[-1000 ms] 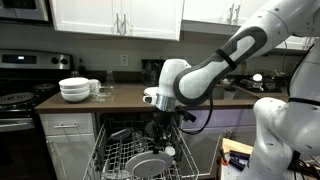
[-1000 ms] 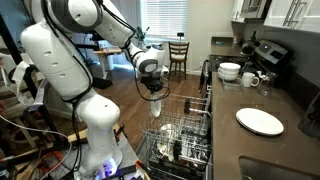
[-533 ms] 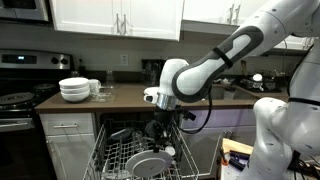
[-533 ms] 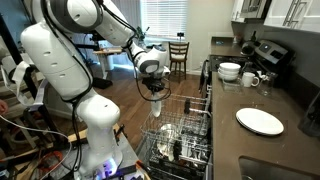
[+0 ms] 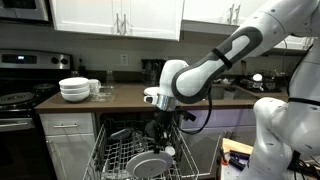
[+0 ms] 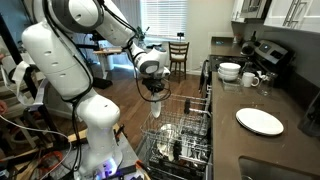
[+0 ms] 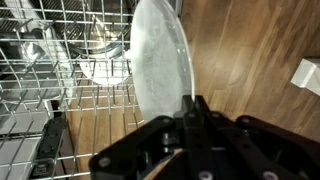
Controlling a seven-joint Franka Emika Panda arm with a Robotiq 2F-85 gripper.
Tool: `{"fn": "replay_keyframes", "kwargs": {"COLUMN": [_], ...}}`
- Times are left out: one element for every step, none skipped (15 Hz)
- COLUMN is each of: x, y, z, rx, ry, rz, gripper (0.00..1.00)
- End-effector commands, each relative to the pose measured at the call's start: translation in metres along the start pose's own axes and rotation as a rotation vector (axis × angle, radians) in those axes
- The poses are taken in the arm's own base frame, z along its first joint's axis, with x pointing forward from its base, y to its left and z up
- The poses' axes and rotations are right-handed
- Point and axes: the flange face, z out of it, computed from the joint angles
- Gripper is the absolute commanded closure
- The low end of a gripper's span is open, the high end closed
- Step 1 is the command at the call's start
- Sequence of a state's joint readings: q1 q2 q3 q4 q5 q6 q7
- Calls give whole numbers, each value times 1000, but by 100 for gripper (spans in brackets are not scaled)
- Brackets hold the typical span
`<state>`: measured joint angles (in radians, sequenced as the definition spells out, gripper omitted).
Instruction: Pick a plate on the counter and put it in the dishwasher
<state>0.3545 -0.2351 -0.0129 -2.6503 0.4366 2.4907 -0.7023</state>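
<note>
in the wrist view the pincer (image 7: pixel 192 108), at lower centre, is clamped on the bottom rim of the plate (image 7: pixel 158 60), which stands on edge. prongs of the dishwasher rack (image 7: pixel 50 95) crowd the left. open wood floor (image 7: pixel 250 60) lies to the right. in both exterior views the plate hangs over the pulled-out rack.

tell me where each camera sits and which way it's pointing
Exterior view: in front of the counter, facing the cabinets and open dishwasher; the arm reaches in from picture right.
Exterior view: near the robot base, looking along the counter towards the stove; base and arm fill picture left.
Wrist view: on the wrist, looking down past the jaws, shut on the plate, onto the rack.
Shared: all three show the dishwasher rack.
</note>
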Motion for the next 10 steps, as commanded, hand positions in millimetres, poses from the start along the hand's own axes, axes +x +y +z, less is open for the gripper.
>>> {"fn": "replay_keyframes", "kwargs": {"x": [-2,-3,-3,-4,-5,-6,-6,-6,-7,-7], "y": [7,9,12,14,18,21,24,27,30,33], "z": [0,1,2,3,4,5,6,6,7,8], "rx": [14,18,20,24,29,34,41,46,51,56], "ry": [13,15,16,19,25,30,35,40,44,49], "rz": [0,3,6,7,7,9,7,7,8,5], "gripper": [98,98,98,98,98,98,98,98,98,98]}}
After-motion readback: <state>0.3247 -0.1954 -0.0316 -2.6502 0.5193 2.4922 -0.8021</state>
